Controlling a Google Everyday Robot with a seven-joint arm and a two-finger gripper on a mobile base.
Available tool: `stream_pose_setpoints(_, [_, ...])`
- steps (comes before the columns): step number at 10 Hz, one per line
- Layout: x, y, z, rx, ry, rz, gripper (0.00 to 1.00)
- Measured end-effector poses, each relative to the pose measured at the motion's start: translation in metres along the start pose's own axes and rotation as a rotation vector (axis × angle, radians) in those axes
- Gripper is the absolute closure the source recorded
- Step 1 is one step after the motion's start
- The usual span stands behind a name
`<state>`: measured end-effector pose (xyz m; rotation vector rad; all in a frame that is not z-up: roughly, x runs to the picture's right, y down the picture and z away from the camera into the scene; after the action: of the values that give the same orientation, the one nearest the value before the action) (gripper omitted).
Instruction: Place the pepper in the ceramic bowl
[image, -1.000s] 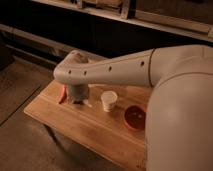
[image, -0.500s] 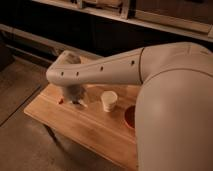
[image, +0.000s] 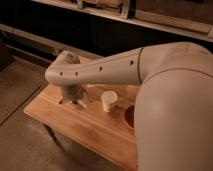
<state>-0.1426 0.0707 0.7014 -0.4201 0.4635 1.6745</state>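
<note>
Well above table (image: 90, 131) | jaws parted | pepper (image: 60, 100) below them

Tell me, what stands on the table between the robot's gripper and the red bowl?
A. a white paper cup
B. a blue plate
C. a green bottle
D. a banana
A: a white paper cup stands upright on the wooden table, the gripper well above the table on its picture-left, the red bowl, partly hidden by the arm, on its other side.

The wooden table (image: 90, 132) bears a paper cup (image: 109, 100). The ceramic bowl (image: 128, 118) sits right of the cup. The pepper (image: 60, 100) lies left of it, below the gripper (image: 76, 102).
</note>
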Motion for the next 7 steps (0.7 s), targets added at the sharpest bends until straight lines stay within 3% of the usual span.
stream_pose_setpoints(3, [0.0, 0.0, 0.0, 0.0, 0.0, 0.001, 0.35])
stream_pose_setpoints(6, [-0.011, 0.014, 0.009, 0.06, 0.045, -0.052, 0.35])
stream_pose_setpoints(7, [-0.026, 0.015, 0.007, 0.092, 0.062, -0.075, 0.35])
